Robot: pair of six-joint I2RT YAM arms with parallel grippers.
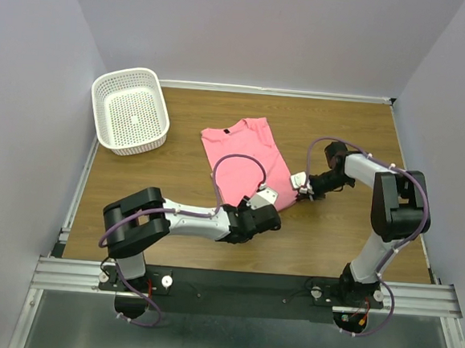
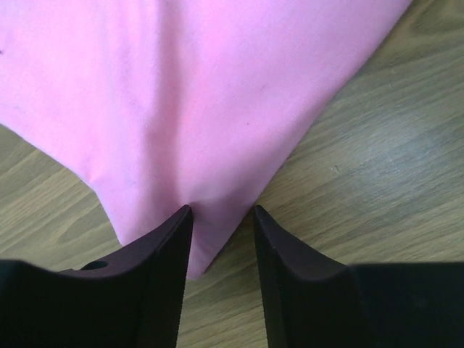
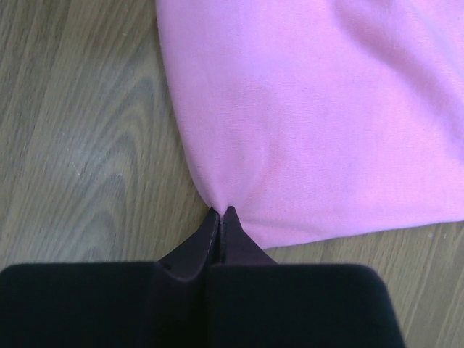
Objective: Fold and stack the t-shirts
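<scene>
**Pink t-shirt mid-bench, a tool at each of its near corners**

At the far left of the bench point(image 1: 332, 238) stands a white perforated basket point(image 1: 132, 114), close to the left wall and well apart from the cloth.

Right of the basket, about the middle of the bench, lies the pink t-shirt point(image 1: 246, 155). It is spread flat on the wood in a narrow shape. Its neck opening points to the far side, and its lower end slants toward the near right.

The left arm reaches in low from the near left, and the left tool point(image 2: 222, 210) sits at the shirt's nearest corner. In the left wrist view its two dark fingers point(image 2: 156, 275) stand a narrow way apart. The pointed corner of the cloth lies in the gap between them, and a soft crease runs up the cloth from that gap. The fingers have not pinched it.

Further right, the right arm bends in from the right side of the bench. The right tool point(image 3: 220, 212) meets the shirt's right-hand lower corner. In the right wrist view its fingers point(image 3: 206, 239) are pressed together on the rounded edge of the cloth, which puckers slightly where they grip. The wood grain shows bare to either side.
</scene>
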